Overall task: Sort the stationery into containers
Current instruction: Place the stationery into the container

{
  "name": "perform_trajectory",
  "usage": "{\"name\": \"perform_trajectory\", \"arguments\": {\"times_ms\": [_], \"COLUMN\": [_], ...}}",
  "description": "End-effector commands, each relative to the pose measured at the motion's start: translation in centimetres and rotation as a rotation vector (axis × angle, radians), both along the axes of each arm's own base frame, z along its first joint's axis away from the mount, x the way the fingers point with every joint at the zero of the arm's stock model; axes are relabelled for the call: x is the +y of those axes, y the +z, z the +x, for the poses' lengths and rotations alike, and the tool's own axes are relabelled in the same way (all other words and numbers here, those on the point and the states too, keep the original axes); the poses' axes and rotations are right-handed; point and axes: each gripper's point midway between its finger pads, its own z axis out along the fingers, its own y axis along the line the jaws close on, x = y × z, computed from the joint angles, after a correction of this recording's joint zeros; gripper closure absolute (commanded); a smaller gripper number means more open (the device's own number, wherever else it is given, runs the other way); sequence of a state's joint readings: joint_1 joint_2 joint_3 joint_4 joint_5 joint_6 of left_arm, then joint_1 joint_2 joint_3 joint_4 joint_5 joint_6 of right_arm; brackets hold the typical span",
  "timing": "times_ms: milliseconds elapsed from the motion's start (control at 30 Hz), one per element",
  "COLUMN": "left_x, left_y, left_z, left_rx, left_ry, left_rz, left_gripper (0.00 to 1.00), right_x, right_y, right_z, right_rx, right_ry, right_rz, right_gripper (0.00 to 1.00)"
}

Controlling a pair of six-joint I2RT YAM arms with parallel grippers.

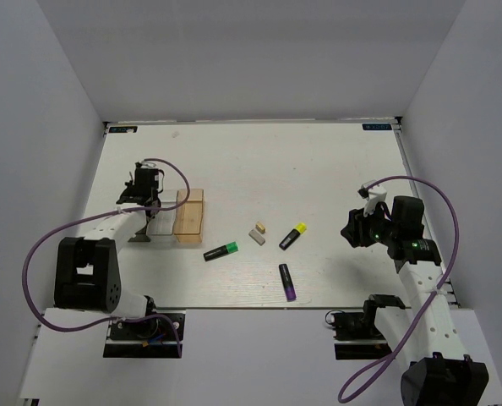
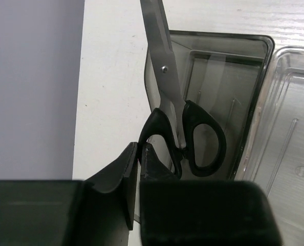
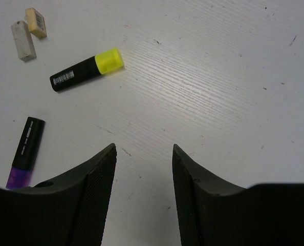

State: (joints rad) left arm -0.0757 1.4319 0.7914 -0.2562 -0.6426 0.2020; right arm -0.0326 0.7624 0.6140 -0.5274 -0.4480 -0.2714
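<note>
Three short black-bodied highlighters lie on the white worktop: one green-tipped highlighter, one yellow-tipped highlighter and one purple-tipped highlighter. There are two small eraser blocks: one beige eraser and one grey-white eraser. There are three open rectangular containers: one tan wood-coloured box, one smoky grey translucent plastic tray and one clear plastic tray. There is one pair of steel scissors with black handles.

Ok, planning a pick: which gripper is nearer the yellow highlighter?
Right. The right gripper hangs open right of the yellow highlighter; the left gripper is far left, at the grey box.
</note>
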Motion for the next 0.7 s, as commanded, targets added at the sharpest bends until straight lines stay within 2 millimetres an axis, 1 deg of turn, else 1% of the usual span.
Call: {"name": "perform_trajectory", "arguments": {"times_ms": [0, 100, 133, 233, 333, 433, 467, 500, 533, 567, 600, 633, 667], "left_x": [-0.2, -0.4, -0.4, -0.5, -0.3, -1.0, -1.3, -2.0, -3.6, -4.9, -7.6, -10.7, -12.8], "left_y": [0.9, 0.9, 0.9, 1.2, 1.5, 3.0, 4.2, 4.9, 5.5, 6.9, 7.1, 6.9, 7.2], "left_z": [0.4, 0.5, 0.5, 0.6, 0.6, 1.0, 1.1, 1.5, 1.7, 2.1, 2.5, 2.0, 1.9], "left_rx": [-0.023, -0.019, -0.016, -0.015, -0.022, -0.077, -0.113, -0.138, -0.148, -0.184, -0.192, -0.155, -0.15], "left_ry": [0.005, 0.005, 0.006, 0.006, 0.017, 0.01, 0.001, -0.021, -0.063, -0.104, -0.187, -0.291, -0.35], "left_rz": [0.008, -0.002, 0.001, 0.001, 0.007, -0.018, -0.029, -0.054, -0.075, -0.112, -0.186, -0.286, -0.359], "left_gripper": [0.82, 0.73, 0.66, 0.55, 0.55, 0.79, 0.92, 0.96, 0.98, 1.0, 1.0, 0.95, 0.77], "right_x": [0.0, -0.1, 0.0, 0.0, 0.0, 0.0, 0.0, 0.1, 0.2, 0.3, 0.3, 0.4, 0.5], "right_y": [0.6, 0.6, 0.6, 0.6, 0.6, 0.6, 0.5, 0.5, 0.6, 0.5, 0.5, 0.5, 0.5], "right_z": [0.1, 0.2, 0.2, 0.1, 0.2, 0.1, 0.1, 0.1, 0.1, 0.1, 0.0, 0.0, -0.1], "right_rx": [-0.02, -0.023, -0.022, -0.019, -0.021, -0.02, -0.016, -0.015, -0.016, -0.016, -0.008, -0.009, -0.009], "right_ry": [0.009, 0.008, 0.01, 0.01, 0.006, 0.01, 0.012, 0.014, 0.018, 0.021, 0.022, 0.03, 0.037], "right_rz": [-0.002, -0.005, -0.003, -0.003, -0.001, -0.001, 0.001, 0.002, 0.006, 0.008, 0.011, 0.011, 0.015], "right_gripper": [0.49, 0.49, 0.49, 0.49, 0.49, 0.49, 0.49, 0.49, 0.57, 0.69, 0.82, 1.0, 1.0]}}
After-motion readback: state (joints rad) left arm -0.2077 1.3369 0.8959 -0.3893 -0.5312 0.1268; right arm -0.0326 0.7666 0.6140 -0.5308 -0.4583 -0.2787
